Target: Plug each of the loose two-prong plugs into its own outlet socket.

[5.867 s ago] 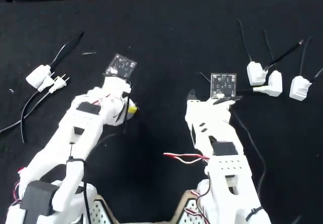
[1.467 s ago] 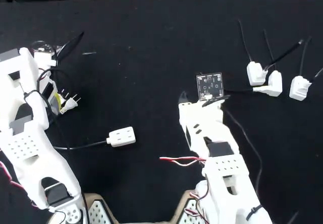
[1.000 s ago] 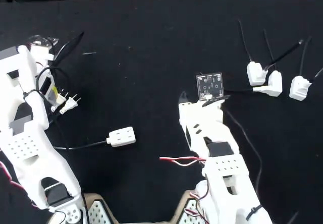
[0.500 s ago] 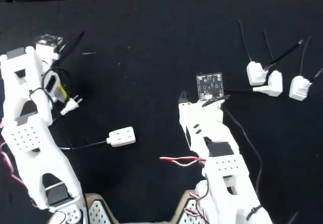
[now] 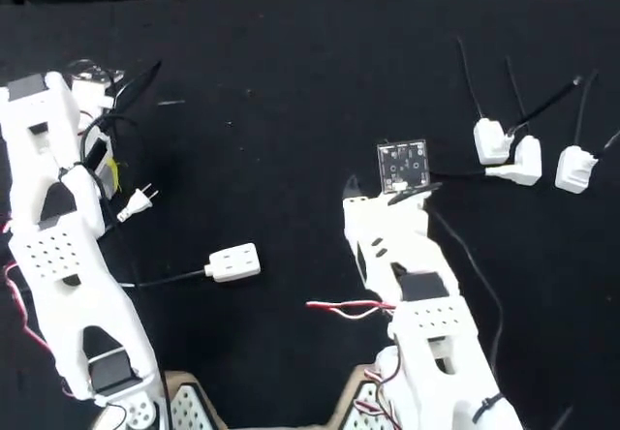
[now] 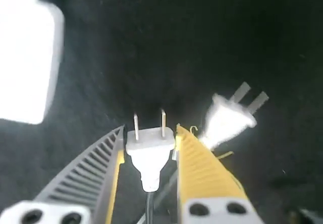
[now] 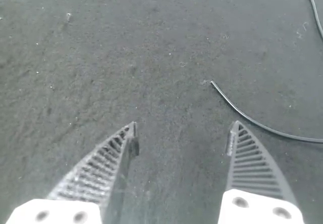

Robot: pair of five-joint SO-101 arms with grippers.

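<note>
Plug (image 6: pixel 150 148) sits clamped in the left tool (image 6: pixel 150 129), well apart from the outlet socket (image 5: pixel 232 261); a second plug (image 5: pixel 139 200) lies nearer it, seemingly loose. Right tool (image 7: pixel 184 128) gapes apart above the worktop (image 7: pixel 151 42).

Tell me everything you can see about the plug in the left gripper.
The plug is white and plastic-looking, with two thin metal prongs pointing away from the wrist camera and a tapered tail where a dark cord leaves it. It sits straight between the left gripper's yellow-faced fingers, which touch both its sides.
</note>
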